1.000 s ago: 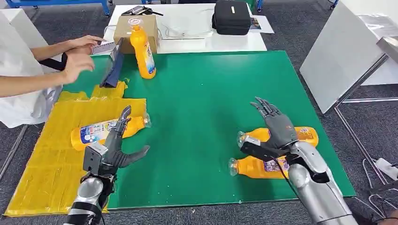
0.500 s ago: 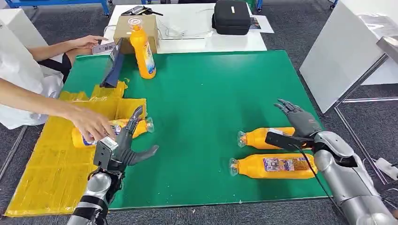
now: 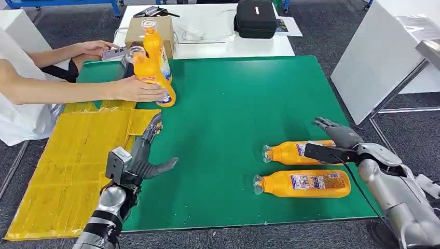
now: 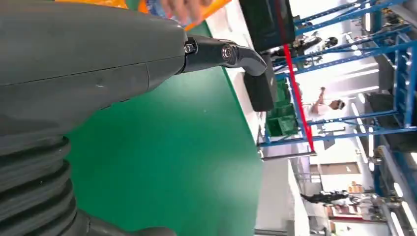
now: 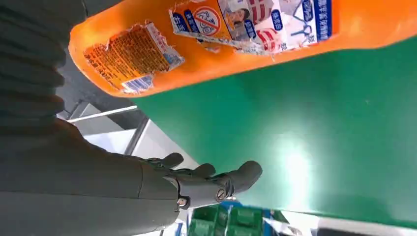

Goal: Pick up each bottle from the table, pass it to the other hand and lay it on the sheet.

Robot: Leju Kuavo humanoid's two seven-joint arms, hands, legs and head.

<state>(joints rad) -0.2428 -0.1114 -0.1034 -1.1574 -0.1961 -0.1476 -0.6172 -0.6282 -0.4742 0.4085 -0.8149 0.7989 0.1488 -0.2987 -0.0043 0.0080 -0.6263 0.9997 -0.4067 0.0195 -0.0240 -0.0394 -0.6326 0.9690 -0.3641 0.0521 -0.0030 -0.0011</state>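
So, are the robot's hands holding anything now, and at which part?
No. The left hand and the right hand both hold nothing, fingers apart. A person's hand grips one orange bottle around its body at the mat's far side.

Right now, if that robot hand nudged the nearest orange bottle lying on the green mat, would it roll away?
Probably. The nearest orange plastic bottle lies on its side on the flat green mat, so its rounded body would likely roll. It looks full, so fairly heavy. Its glossy label may be slippery.

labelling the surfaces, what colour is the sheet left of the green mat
Yellow; the sheet shows best in the head view.
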